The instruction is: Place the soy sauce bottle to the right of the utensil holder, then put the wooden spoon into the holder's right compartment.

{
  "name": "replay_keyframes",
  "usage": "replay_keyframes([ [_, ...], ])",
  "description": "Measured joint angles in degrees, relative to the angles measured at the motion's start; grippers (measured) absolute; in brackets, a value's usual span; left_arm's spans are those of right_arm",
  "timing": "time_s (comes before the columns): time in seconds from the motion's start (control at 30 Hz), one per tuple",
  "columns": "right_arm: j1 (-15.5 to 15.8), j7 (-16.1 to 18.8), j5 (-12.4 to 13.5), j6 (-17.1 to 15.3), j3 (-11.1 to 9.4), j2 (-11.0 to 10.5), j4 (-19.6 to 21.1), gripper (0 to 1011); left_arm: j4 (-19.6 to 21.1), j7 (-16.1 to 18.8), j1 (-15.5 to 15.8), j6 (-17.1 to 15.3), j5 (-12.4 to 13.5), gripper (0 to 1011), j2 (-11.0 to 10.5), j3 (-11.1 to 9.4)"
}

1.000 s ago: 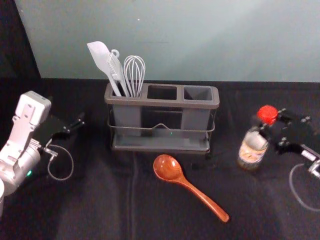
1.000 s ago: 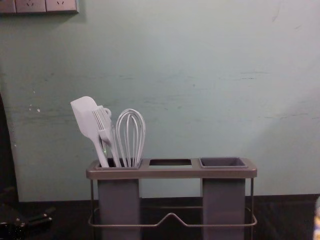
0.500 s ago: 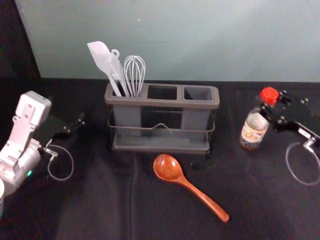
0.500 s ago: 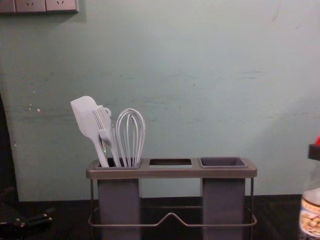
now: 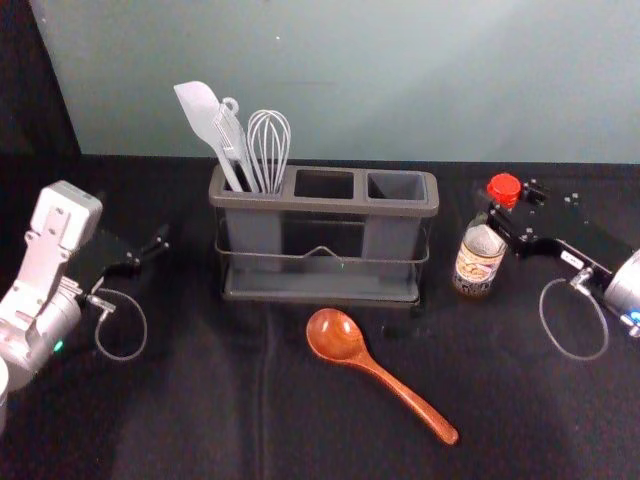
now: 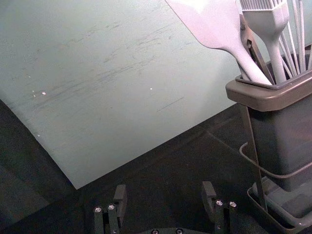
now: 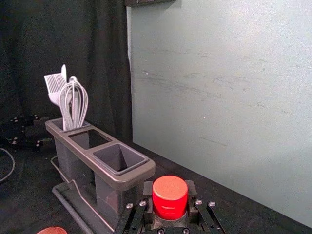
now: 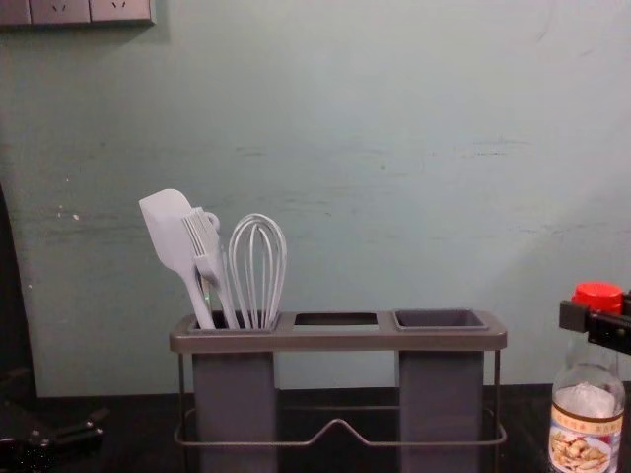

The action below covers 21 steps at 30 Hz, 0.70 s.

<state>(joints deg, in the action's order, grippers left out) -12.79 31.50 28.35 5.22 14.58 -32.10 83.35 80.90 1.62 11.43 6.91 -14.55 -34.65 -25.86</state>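
Grey holder (image 5: 320, 205) has utensils (image 5: 233, 145) leftmost — right pincer (image 5: 494, 211) clamps bottle (image 5: 479, 260), left pincer (image 5: 136, 220) gapes nearby.

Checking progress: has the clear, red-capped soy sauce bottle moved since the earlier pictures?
Yes. In the head view, the bottle, gripped by the right gripper, has moved left, closer to the gray three-slot utensil holder.

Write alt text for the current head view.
The robot's right gripper holds a red-capped soy sauce bottle right of a three-compartment utensil holder, with white utensils in its left compartment; a wooden spoon lies in front.
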Motion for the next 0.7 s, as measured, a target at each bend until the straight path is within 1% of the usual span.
replay_keyframes([
  [0.2, -0.5, 0.2, -0.1, 0.5, 0.4, 0.6, -1.1, 383, 0.0, 0.0, 0.0, 0.0, 0.0, 1005, 0.0, 0.0],
  [0.7, -1.9, 1.1, -1.5, 3.5, 1.3, 2.0, -4.4, 382, 0.0, 0.0, 0.0, 0.0, 0.0, 1005, 0.0, 0.0],
])
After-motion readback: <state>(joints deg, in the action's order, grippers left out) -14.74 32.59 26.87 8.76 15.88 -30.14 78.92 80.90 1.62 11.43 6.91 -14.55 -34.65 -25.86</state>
